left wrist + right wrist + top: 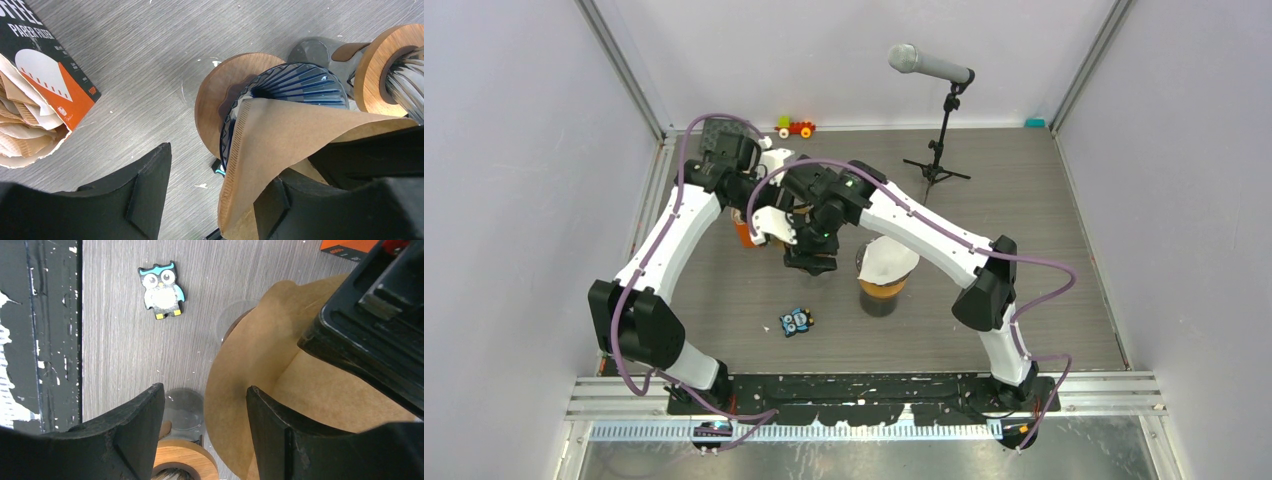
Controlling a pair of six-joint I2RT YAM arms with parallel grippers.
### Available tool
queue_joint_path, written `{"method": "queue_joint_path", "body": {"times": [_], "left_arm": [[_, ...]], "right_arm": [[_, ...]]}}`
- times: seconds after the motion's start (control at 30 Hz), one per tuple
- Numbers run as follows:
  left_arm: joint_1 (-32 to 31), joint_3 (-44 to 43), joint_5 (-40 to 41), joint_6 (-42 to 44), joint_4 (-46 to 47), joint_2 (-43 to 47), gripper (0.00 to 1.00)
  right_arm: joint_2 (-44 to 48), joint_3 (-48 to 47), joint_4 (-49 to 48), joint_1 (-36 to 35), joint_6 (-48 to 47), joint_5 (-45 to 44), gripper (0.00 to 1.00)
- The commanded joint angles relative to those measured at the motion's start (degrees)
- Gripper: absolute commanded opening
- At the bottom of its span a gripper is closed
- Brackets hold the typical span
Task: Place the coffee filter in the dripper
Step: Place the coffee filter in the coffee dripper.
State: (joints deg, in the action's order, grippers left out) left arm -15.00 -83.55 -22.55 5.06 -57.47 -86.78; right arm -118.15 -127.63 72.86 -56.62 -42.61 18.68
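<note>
The left pincer (212, 170) stands with its two matte black, wedge-shaped fingers wide apart, gripping nothing. Grey, wood-grained bench (150, 60) shows through the gap.

The coffee filter (300, 130) is a fan of thin brown paper with a crimped seam along one edge. It lies against the inner face of one of those fingers and spreads out from there over the near part of the dripper's rim. Most of the ribbed inside is hidden from view.

The dripper (295, 82), just beyond the fingertips, is a dark blue translucent cone with fine ribs running down to its throat. It is set in a flat, round wooden collar (220, 95).

The right pincer (204, 390) is also open, its curved black fingers apart. The filter's rounded edge reaches into the gap close beside one finger; I cannot tell whether that finger touches the paper.

Out past the left pincer's free finger lies an opened card box of filters (45, 85), black and orange, with brown and white papers fanning from its torn end. On the opposite side, past the dripper, stands a second dripper (400, 75) of clear ribbed glass in a wooden ring.

A small flat owl figure (161, 290), teal and white, lies on the bench beyond the right pincer's free finger, well apart from it.
</note>
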Motion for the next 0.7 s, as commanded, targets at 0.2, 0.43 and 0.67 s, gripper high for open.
{"method": "queue_joint_path", "body": {"times": [0.2, 0.43, 0.67], "left_arm": [[-0.11, -1.23, -1.38, 1.79, 1.77, -1.29, 0.59], [-0.09, -1.13, -1.33, 2.25, 1.66, -1.79, 0.59], [-0.12, -0.19, -1.14, 2.67, 1.73, -1.99, 0.59]], "right_arm": [[0.28, 3.32, -2.05, 0.01, -2.01, -2.93, 0.66], [0.0, 3.88, -2.28, 0.27, -1.97, -2.22, 0.66], [-0.5, 4.31, -2.52, 0.24, -1.69, -1.75, 0.66]]}}
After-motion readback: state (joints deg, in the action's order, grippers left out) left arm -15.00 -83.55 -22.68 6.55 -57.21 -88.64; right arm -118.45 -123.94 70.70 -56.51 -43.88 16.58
